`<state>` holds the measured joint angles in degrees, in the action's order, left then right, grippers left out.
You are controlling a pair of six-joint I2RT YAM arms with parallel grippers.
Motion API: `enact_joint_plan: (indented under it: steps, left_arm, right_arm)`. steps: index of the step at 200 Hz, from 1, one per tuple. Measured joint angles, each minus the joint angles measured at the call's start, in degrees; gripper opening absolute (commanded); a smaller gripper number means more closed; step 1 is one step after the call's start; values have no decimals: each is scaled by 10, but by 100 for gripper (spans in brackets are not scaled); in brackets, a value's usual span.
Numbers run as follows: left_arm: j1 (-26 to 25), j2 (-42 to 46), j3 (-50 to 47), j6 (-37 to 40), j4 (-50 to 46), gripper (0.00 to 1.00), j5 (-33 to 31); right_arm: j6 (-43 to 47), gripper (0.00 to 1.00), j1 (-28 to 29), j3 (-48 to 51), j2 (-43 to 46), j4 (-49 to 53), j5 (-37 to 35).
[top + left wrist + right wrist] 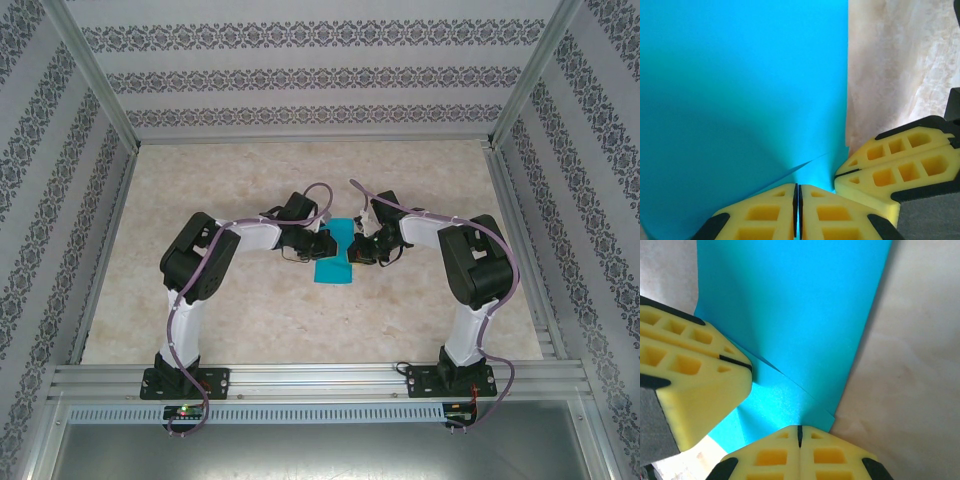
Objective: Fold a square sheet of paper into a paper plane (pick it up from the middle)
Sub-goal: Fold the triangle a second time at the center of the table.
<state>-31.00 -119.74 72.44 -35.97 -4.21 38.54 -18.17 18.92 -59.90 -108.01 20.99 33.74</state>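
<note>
Aluminium rail (320,378), marbled beige tabletop (250,320), teal paper (333,264), damask-striped walls (300,70)

The right gripper (800,431), pads closed, touches the near edge of the folded teal sheet of paper (805,310) ahead, while the left gripper (747,365) is part open over the sheet at the claw's left.
</note>
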Motion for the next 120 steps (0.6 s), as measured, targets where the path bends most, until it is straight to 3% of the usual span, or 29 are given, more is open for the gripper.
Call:
enact_joint_plan:
  steps: [120]
  left_arm:
    - [27,0,-2,1,3,14,2]
  right_arm:
    - [15,0,3,-7,-2,11,-7]
